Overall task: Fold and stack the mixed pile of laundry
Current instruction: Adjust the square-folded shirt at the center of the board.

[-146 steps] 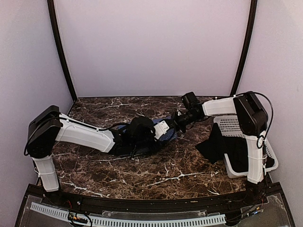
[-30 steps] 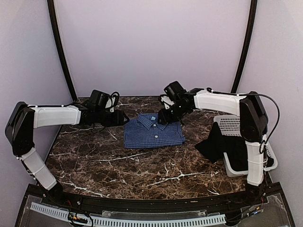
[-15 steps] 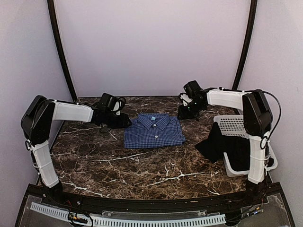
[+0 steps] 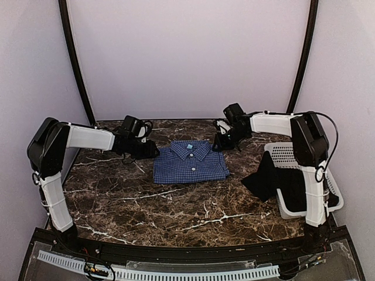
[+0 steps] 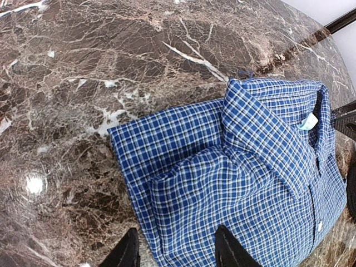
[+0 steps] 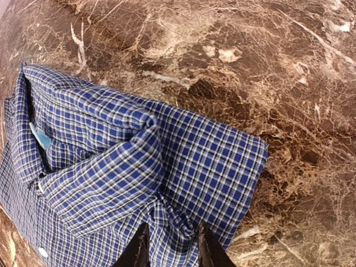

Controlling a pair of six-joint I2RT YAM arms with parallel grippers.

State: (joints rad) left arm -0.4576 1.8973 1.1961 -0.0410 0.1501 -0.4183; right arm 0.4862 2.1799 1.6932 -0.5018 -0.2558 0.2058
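The blue-check shirt (image 4: 190, 163) lay flat and folded at the centre of the marble table (image 4: 176, 205), collar toward the top of the frame, placket up. A few seconds before, it had been a bunched heap under both your arms, so that fold read as done. Your left gripper (image 4: 153, 150) had moved out to the left and sat just beside the shirt's upper-left corner. In the left wrist view its fingers (image 5: 129, 251) stood at a middling gap over the corner hem, with nothing pinched. Your right gripper (image 4: 217, 143) had swung off toward the upper right half a second back, then returned to the shirt's upper-right corner. In its own view the fingers (image 6: 139, 249) stood narrow over a puckered fold of check cloth; I couldn't tell whether they had bitten or only hovered. The left pair had narrowed; the right stood wider than a few seconds before. My read: you were regripping the top corners to square or shift the shirt. The black garment (image 4: 266, 175) hung unfolded over the rim of the white basket (image 4: 290, 153) at right, so roughly half the job remained.
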